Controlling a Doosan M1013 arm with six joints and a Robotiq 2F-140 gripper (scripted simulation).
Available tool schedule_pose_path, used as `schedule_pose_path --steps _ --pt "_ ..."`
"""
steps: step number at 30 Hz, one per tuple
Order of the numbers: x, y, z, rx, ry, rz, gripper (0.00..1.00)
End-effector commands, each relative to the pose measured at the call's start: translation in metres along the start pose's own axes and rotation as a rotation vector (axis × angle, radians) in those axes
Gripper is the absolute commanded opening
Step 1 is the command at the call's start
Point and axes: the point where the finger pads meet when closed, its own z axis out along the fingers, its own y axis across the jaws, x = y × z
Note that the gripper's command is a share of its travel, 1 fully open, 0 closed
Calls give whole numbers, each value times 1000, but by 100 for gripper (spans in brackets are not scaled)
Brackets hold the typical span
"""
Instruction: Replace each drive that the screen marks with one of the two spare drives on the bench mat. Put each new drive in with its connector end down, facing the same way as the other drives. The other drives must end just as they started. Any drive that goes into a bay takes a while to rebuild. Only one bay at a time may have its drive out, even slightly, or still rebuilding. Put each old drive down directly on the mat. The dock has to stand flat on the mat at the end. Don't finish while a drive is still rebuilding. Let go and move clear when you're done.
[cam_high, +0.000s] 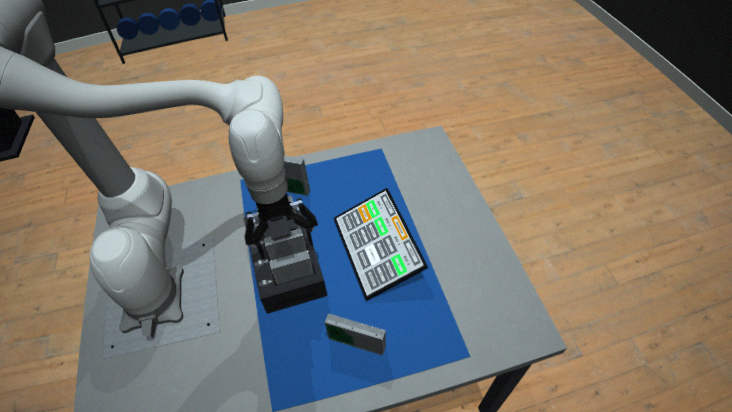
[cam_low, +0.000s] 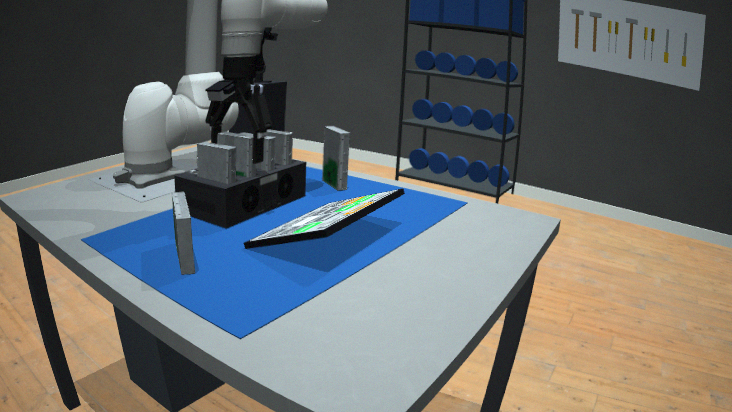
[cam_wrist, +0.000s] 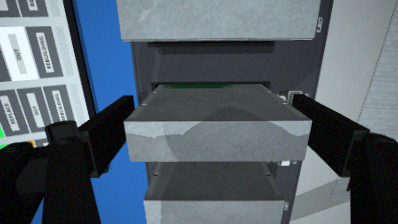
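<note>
The black dock (cam_high: 294, 299) (cam_low: 266, 199) (cam_wrist: 205, 65) stands on the blue mat (cam_high: 358, 376) (cam_low: 230, 312) with four grey drives in its bays. The third bay's drive (cam_low: 239, 149) (cam_wrist: 217, 142) stands raised, green showing at its lower end. My gripper (cam_high: 286, 244) (cam_low: 236, 149) (cam_wrist: 212, 110) is open, its fingers on either side of that raised drive. The screen (cam_high: 380, 243) (cam_low: 325, 220) shows bay 3's OUT box in white, green boxes for bays 1, 2 and 4, and an orange box for bay 1. Two other drives stand on the mat: one drive (cam_high: 356, 335) (cam_low: 184, 237) near the front, one drive (cam_high: 297, 176) (cam_low: 336, 158) behind the dock.
The screen is tilted beside the dock. Neighbouring drives, one (cam_low: 216, 162) (cam_wrist: 220, 20) and another (cam_wrist: 215, 210), stand close on both sides of the raised one. The grey table (cam_high: 486, 286) (cam_low: 409, 307) surrounds the mat. The arm's base (cam_high: 138, 301) (cam_low: 148, 168) stands beside the dock.
</note>
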Motion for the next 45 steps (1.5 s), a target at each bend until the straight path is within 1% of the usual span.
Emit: schedule_pose_path --steps 1,22,23,45 --pt "0 0 2 1 0 0 89" --pt "0 0 5 1 0 0 89" --pt "0 0 5 1 0 0 73" --pt "0 0 3 1 0 0 71"
